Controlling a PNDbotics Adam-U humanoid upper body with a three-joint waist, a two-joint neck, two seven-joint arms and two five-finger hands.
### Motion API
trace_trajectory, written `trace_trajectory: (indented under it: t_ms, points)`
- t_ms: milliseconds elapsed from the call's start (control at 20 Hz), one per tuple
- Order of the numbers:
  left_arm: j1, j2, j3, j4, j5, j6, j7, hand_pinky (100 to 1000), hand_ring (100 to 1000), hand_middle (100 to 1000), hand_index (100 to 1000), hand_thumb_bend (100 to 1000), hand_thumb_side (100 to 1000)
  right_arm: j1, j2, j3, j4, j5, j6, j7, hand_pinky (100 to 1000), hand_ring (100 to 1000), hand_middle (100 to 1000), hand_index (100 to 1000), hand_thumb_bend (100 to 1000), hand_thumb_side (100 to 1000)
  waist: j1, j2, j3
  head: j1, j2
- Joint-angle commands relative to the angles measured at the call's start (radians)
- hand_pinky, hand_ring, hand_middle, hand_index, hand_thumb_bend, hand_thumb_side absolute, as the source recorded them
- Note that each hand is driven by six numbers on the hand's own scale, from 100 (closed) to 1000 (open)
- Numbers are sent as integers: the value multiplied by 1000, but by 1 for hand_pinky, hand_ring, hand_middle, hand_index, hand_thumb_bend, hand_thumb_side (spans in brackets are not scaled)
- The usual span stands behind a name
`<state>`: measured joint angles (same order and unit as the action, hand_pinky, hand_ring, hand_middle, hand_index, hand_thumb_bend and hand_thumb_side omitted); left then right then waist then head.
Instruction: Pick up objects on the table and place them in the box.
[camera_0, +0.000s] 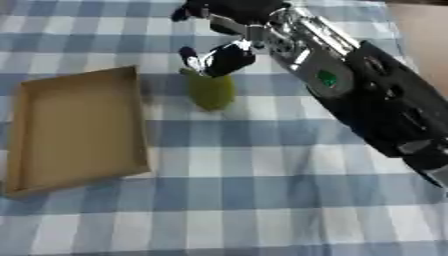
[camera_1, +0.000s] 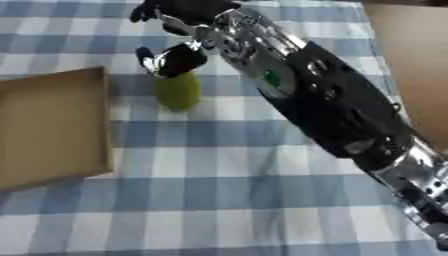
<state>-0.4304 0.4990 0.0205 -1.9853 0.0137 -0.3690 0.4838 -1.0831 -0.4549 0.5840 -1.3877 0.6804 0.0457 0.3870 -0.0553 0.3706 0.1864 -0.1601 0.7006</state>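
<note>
One green thing (camera_0: 211, 91), shaped like a pear, is seen on the blue and white checked cloth (camera_0: 262, 200). It is just to the right of the flat brown box (camera_0: 74, 127), and it is not in the box. The right hand (camera_0: 229, 56) has been brought in from the right. Its fingers (camera_0: 188, 56) are open above the green thing and do not seem to touch it. It is not gripped. The left hand is not seen.

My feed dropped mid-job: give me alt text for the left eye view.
The robot's right hand reaches in from the right, its thumb above a green pear-shaped object on the blue checked tablecloth. An open cardboard box, nothing visible inside, lies to the left.
</note>
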Motion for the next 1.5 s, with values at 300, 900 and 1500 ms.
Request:
trace_trajectory:
  t_ms: [300,900,1500]
  points:
    - [-5,17,4,-15,4,2,-6,674,586,539,782,103,495,15,-5,-3,26,3,4,26,946,1000,858,944,100,691,5,-19,3,1,-9]
    - [-2,19,4,-15,4,3,-7,674,587,539,782,103,494,82,-62,-30,-65,-118,44,127,1000,1000,846,989,100,292,5,-23,-2,12,-16]
    - [-2,14,1,-15,8,4,-12,674,587,539,783,100,499,125,-76,-45,-4,-140,90,184,1000,1000,870,1000,100,423,4,-22,-1,16,-24]
